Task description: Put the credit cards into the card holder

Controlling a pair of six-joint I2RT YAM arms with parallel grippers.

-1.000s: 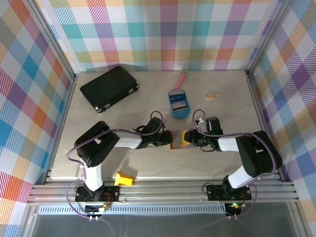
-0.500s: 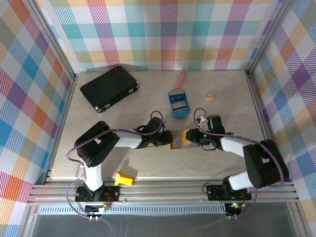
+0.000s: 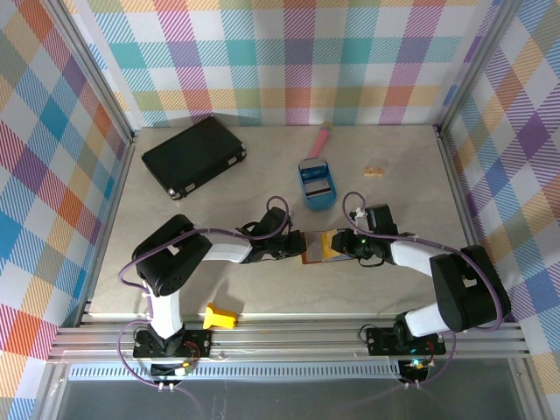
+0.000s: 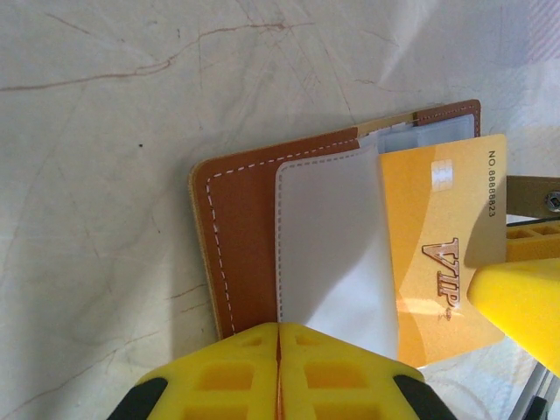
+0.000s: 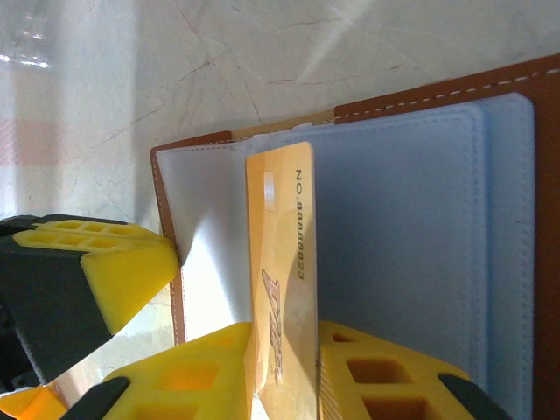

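Since the top view a second earlier, little had shifted. My right arm's elbow had swung outward toward the right wall, and my right fingers had moved only slightly. The card holder lay where it had been, mid-worktop between my two arms.

Grip, left: my left fingers were clenched together on the near edge of the card holder, pinning it open and flat on the worktop.

Grip, right: my right fingers stood part open around one end of the yellow card, which stood tilted on its long edge over the grey-blue lining.

Position of the card: in the left wrist view, one long side of the yellow card sat at the mouth of the pale pocket, with a narrow strip seemingly under the flap. Most of it, including the number and the lettering, lay outside. How far that side had truly entered the slot I could not tell.

Progress, as a judgement: insertion of this card was begun but not finished. The card wanted laying flatter and sliding further toward my left fingers.

Outstanding: at least one more card, the pale card, appeared to rest in the blue tray well beyond the holder, not yet fetched. I saw no card fully seated in the holder. On that evidence the task stood in its early part, first card of several.
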